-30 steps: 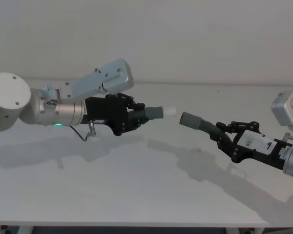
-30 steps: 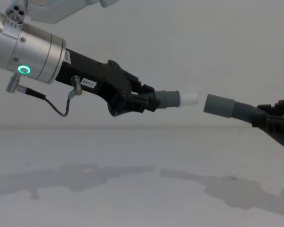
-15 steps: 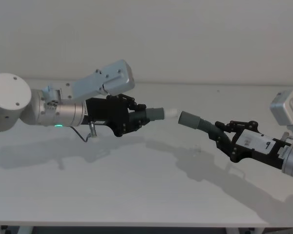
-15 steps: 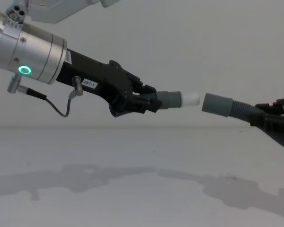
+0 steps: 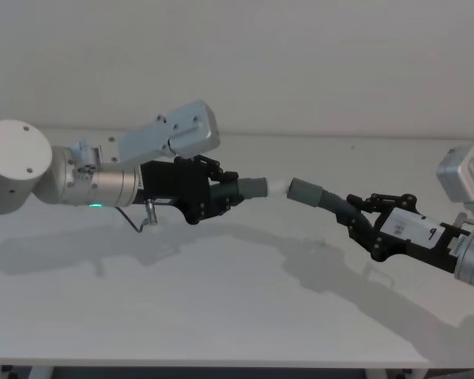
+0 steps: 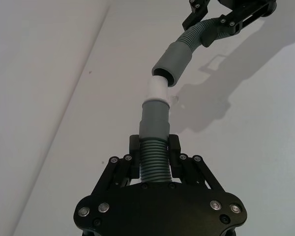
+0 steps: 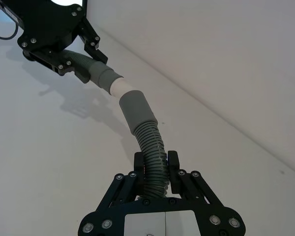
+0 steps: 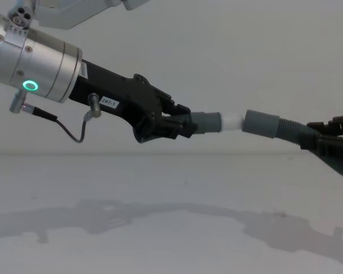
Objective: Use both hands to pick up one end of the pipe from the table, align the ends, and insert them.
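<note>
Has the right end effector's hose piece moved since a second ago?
Yes. In the chest view the right end effector has carried its hose piece toward the left piece's white tip, closing the gap. The table's far edge stays level.

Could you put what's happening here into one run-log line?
stage: inserting | left gripper: shut on left hose piece | right gripper: shut on right hose piece | ends: meeting above table

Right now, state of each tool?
Left tool: shut on the white-tipped hose piece, held above the table.
Right tool: shut on the grey-cuffed hose piece, cuff at the white tip.
</note>
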